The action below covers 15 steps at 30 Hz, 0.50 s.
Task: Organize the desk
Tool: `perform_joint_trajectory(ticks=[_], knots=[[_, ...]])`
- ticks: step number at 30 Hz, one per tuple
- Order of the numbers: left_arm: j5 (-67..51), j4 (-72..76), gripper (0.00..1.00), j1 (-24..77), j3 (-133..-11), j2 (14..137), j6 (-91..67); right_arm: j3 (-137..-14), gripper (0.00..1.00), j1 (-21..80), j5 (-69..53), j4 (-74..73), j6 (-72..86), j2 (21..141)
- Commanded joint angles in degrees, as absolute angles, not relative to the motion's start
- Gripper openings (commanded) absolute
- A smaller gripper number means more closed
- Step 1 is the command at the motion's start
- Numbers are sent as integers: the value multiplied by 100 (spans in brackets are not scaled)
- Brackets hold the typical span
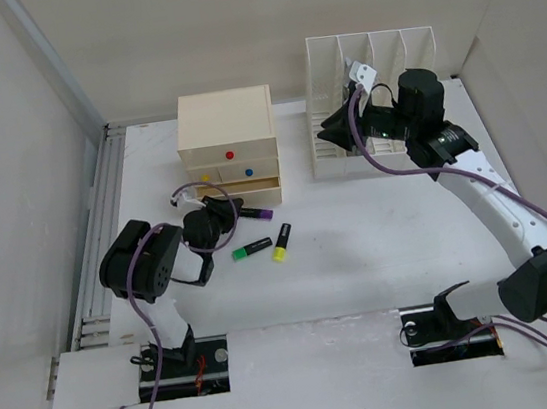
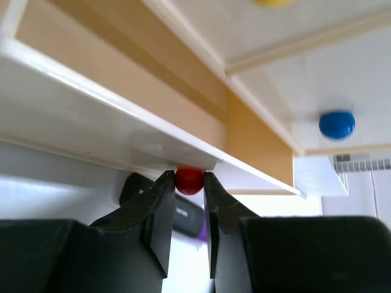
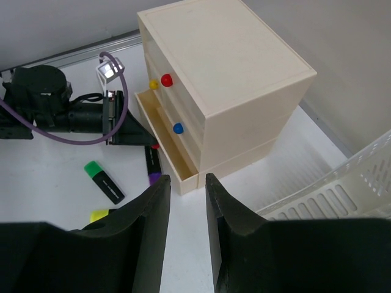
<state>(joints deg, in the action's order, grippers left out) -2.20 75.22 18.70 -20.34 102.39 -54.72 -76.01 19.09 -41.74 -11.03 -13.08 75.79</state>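
The bench (image 1: 381, 251) fills the whole floor of the walled cell, a flat white top with a matte face. It is fixed and nothing takes hold of it. What matters is that its surface looks smooth enough for light things to slide on it.

At its far right stands the white file rack (image 1: 371, 61), thin-walled and probably light. The right claw (image 3: 186, 180) hangs above the bench beside it, jaws partly apart with nothing between them.

Left of centre sits the beige drawer box (image 1: 225, 120), stiff but likely not heavy. A hard pull on a drawer could drag the entire box forward. Its bottom drawer (image 3: 166, 152) stands a little way out.

Three highlighters lie in front of it. The purple highlighter (image 1: 257, 211) is just beside the drawer front. The green highlighter (image 1: 252, 250) and yellow highlighter (image 1: 282, 243) are close together nearer the arms. They are rigid plastic, light and slick, and best pinched across the middle of the barrel.

Smallest is the red knob (image 2: 189, 180) on the bottom drawer. The left claw (image 2: 188, 186) is closed on it, one finger on each side. The knob is round and glossy, so the hold is a narrow one, and a straight, level pull seems safest against slipping off.
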Motion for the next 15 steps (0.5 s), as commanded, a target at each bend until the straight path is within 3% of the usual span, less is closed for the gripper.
perform_joint_trajectory(ticks=[1,15], knots=[[-176,7585,13,2117,-1688,9897,-5502,-7629,35,1872,-4412,-782,-1310,7576],[281,7427,12,2944,-625,8904,-5915,-7629,35,1872,-4518,-782,-1310,7576]])
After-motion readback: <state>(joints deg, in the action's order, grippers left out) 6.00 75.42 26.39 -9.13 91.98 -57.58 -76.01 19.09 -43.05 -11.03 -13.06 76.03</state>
